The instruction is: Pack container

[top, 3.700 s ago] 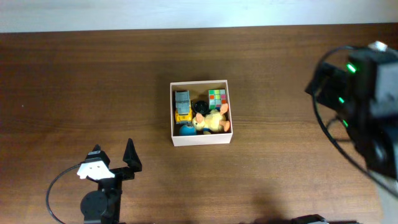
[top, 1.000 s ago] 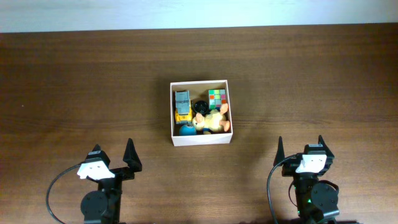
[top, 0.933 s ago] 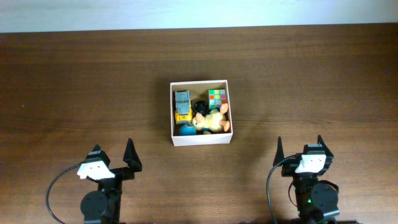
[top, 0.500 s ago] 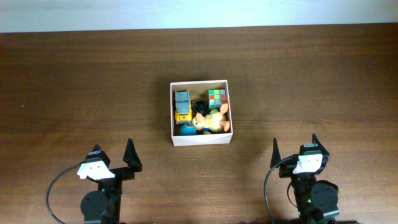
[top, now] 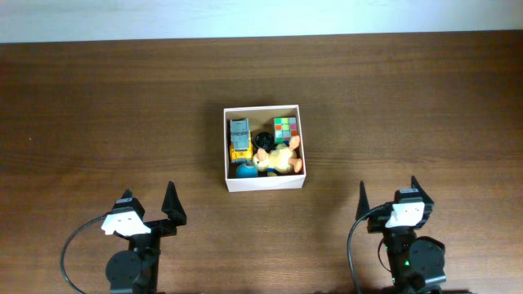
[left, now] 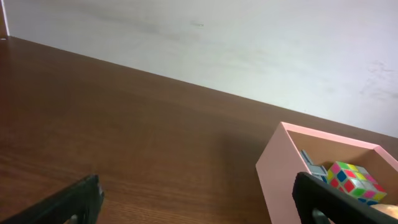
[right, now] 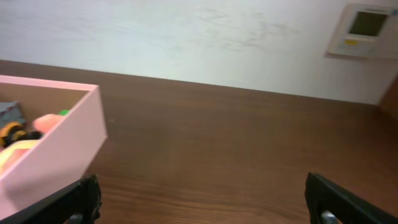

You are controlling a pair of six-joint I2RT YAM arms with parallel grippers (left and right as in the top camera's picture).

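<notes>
The container (top: pixel 263 185) is a square pink-walled box at the table's middle. It holds a grey and yellow toy truck (top: pixel 239 138), a colour cube (top: pixel 285 128), a yellow plush (top: pixel 279 159), a black item (top: pixel 262 141) and a blue ball (top: pixel 245 171). My left gripper (top: pixel 149 198) is open and empty near the front left edge. My right gripper (top: pixel 388 190) is open and empty near the front right. The container shows at the right in the left wrist view (left: pixel 280 174) and at the left in the right wrist view (right: pixel 62 149).
The brown wooden table (top: pixel 106 106) runs to a white wall (left: pixel 249 43) at the back. A white wall panel (right: pixel 364 30) hangs at the far right of the right wrist view.
The right arm came down from the right side to its place at the front right edge, then shifted slightly left. The left arm and the container's contents have not moved.
</notes>
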